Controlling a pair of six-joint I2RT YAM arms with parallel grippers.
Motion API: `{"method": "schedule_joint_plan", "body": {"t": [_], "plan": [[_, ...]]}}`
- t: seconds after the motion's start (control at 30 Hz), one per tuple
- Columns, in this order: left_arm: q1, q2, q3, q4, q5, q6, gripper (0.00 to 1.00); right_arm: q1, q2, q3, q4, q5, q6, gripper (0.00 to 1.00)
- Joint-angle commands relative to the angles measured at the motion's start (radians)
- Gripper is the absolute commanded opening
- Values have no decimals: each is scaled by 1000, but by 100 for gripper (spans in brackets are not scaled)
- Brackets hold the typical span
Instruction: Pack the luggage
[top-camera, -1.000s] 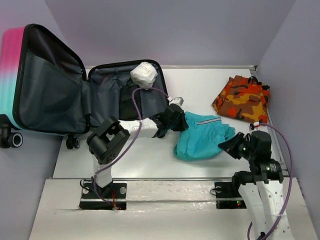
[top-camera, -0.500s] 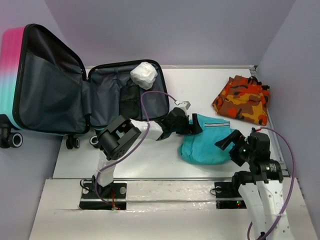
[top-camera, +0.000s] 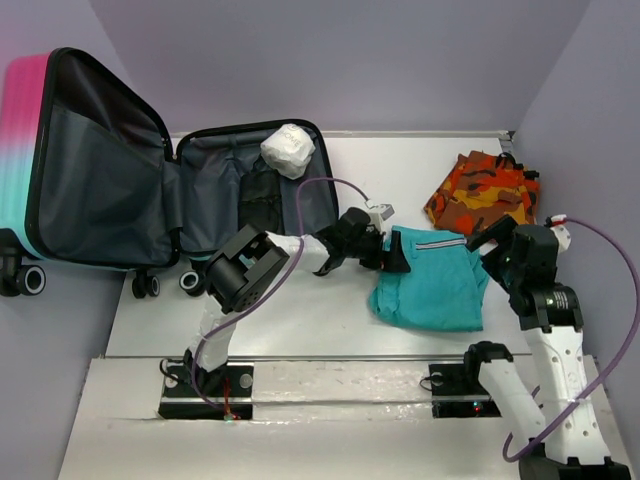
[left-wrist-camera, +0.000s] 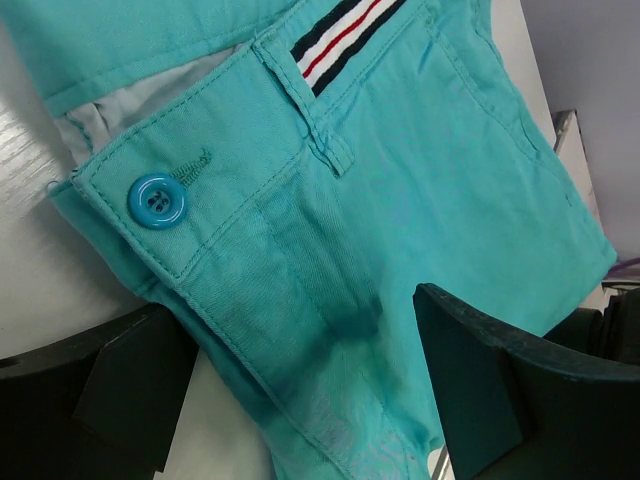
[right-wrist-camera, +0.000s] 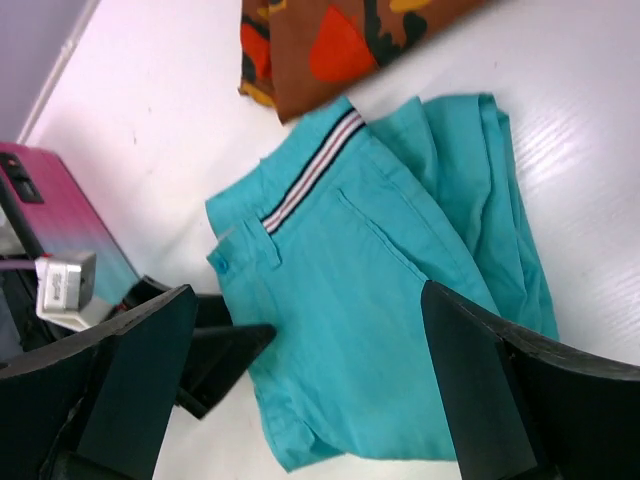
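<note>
The left gripper (top-camera: 398, 258) stands wide open, its fingers on both sides of the waistband end of the teal shorts (top-camera: 435, 290). The right gripper (top-camera: 492, 242), also wide open, hovers over the shorts' opposite side. The luggage (top-camera: 210, 200) lies open beyond the shorts' waistband end, so the left arm is nearer to it.

This looks like a robot lab test booth. Plain lavender walls (top-camera: 350, 60) close tightly around a white table (top-camera: 300, 320). Arm bases (top-camera: 205, 392) are bolted at the table's near edge.
</note>
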Motion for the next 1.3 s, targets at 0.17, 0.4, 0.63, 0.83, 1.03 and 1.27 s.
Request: {"method": "schedule_joint_plan", "body": {"t": [0.17, 0.4, 0.63, 0.83, 1.03, 1.27], "plan": [[-22, 7, 15, 15, 37, -46, 94, 4, 120, -88, 30, 242, -1, 100], [-33, -42, -79, 50, -13, -60, 94, -75, 462, -192, 262, 37, 44, 100], [-30, -51, -119, 47, -49, -46, 95, -234, 631, -284, 388, -173, -27, 100], [-30, -63, -134, 47, -75, -40, 95, -234, 754, -283, 434, -340, -88, 92], [13, -197, -255, 10, -227, -26, 94, -143, 749, -237, 507, -584, -133, 66], [31, -301, -307, -37, -313, -3, 94, 22, 732, -160, 593, -635, 5, 71]]}}
